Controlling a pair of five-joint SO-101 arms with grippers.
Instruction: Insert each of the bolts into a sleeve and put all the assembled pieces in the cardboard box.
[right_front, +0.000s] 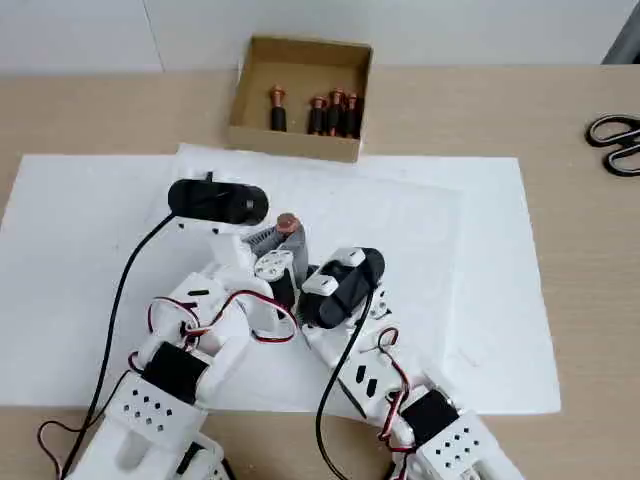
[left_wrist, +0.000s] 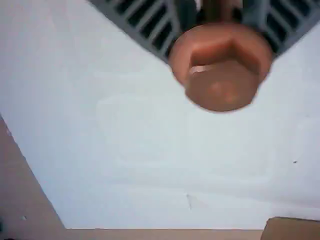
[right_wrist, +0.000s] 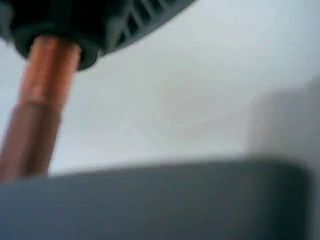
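Grippers: left gripper (right_front: 283, 240) clamped on the bolt (left_wrist: 220, 70), with grey ribbed fingers (left_wrist: 145, 20) on either side of the shank just behind the copper hexagonal head. It hangs above the white sheet (right_front: 480, 280) near the middle of the table (right_front: 560, 100). The right gripper (right_front: 296, 262) sits close against it on the near-right side; whether it grips anything cannot be told. Bolt: head turned toward the far side in the high view. In the right wrist view its copper shank runs into the mouth of a black sleeve (right_wrist: 50, 30), with part of the shank bare outside it. Left arm (right_front: 180, 370): enters from near left, white with red wiring, a black camera on its wrist. Right arm (right_front: 430, 420): enters from near right, its black wrist camera just beside the left arm's wrist. Black cables (right_front: 115, 300): trail from both cameras toward the near edge. White sheet: covers the middle of the table under both arms. Cardboard box (right_front: 295, 143): at the sheet's far edge, slightly left of centre, top open. Assembled pieces (right_front: 336, 112): four lying inside the box, one apart on the left, three side by side on the right, copper heads toward the far wall, black sleeves nearer. Scissors (right_front: 615, 143): at the far right, well apart from the sheet, partly cut off by the view's edge. Table: light wood.
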